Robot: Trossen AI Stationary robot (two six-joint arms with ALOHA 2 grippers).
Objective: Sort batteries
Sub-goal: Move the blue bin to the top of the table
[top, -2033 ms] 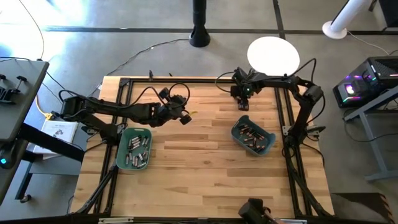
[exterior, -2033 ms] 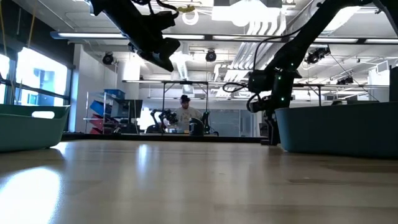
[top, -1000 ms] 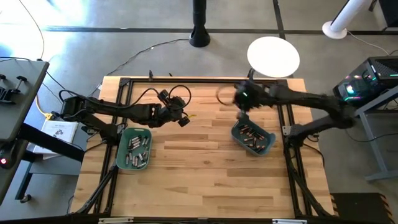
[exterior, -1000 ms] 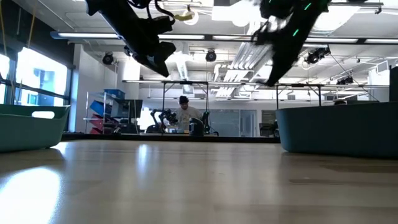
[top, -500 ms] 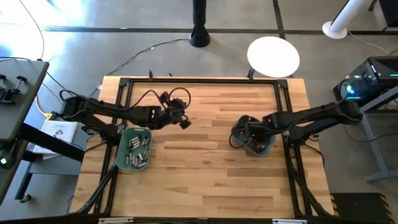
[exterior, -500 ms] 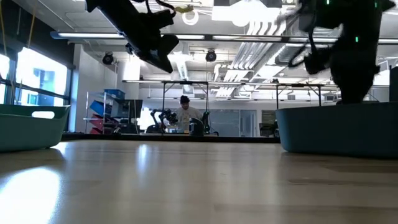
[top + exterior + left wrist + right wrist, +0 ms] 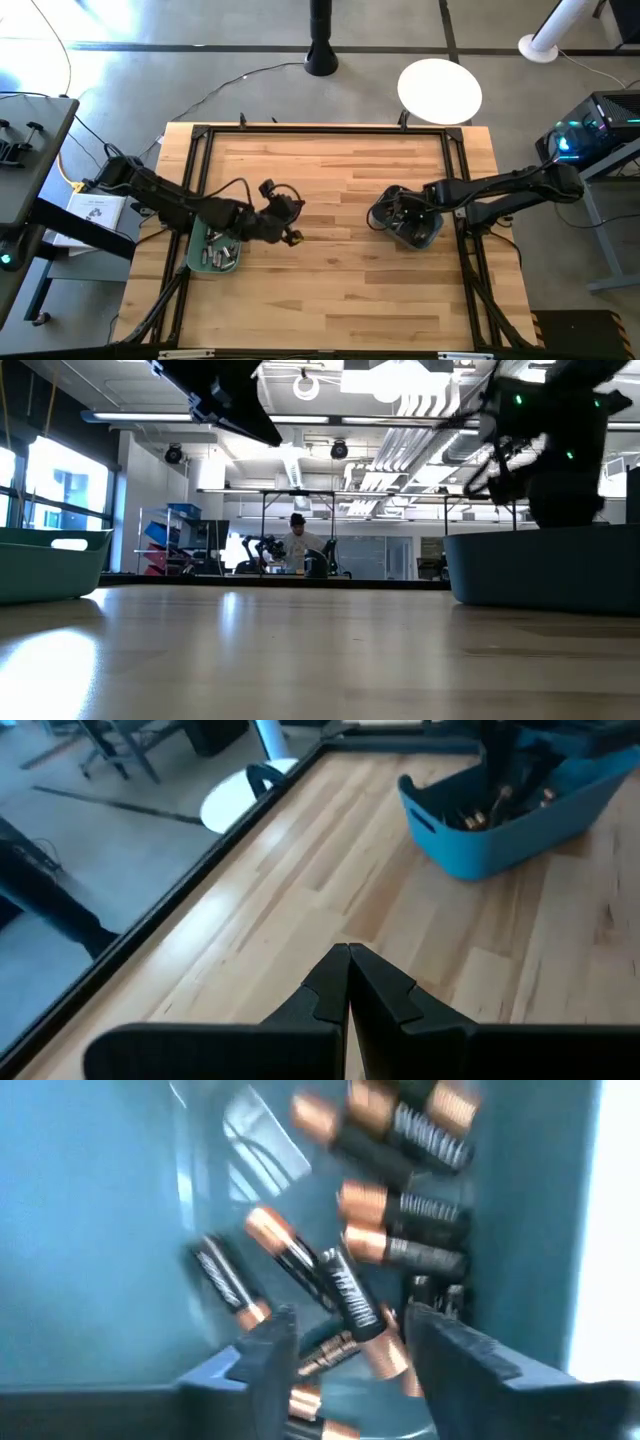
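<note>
Right wrist view gives us the right gripper point(image 7: 345, 1345) first: its two dark fingers point(image 7: 268, 1350) stand apart with nothing between them, lowered inside the right-hand teal bin point(image 7: 90, 1230). Just past the fingertips we see the dark, copper-capped batteries point(image 7: 340, 1285) lying loose in a heap on the bin's floor, pointing every which way.

From above, we find that bin point(image 7: 425, 235) near the table's right edge, with the right gripper point(image 7: 398, 212) over its inner half and the arm reaching in from the right.

Taking the same bin as our mark, the left gripper point(image 7: 291, 236) hangs well to its left, above bare wood of the table point(image 7: 340, 290). In its own wrist view we see its fingers point(image 7: 325, 985) pressed together, holding nothing.

Farther left again, just beside that gripper, sits the second teal bin point(image 7: 196, 260), with silvery-grey batteries point(image 7: 220, 254) in it, partly under the left arm.
</note>
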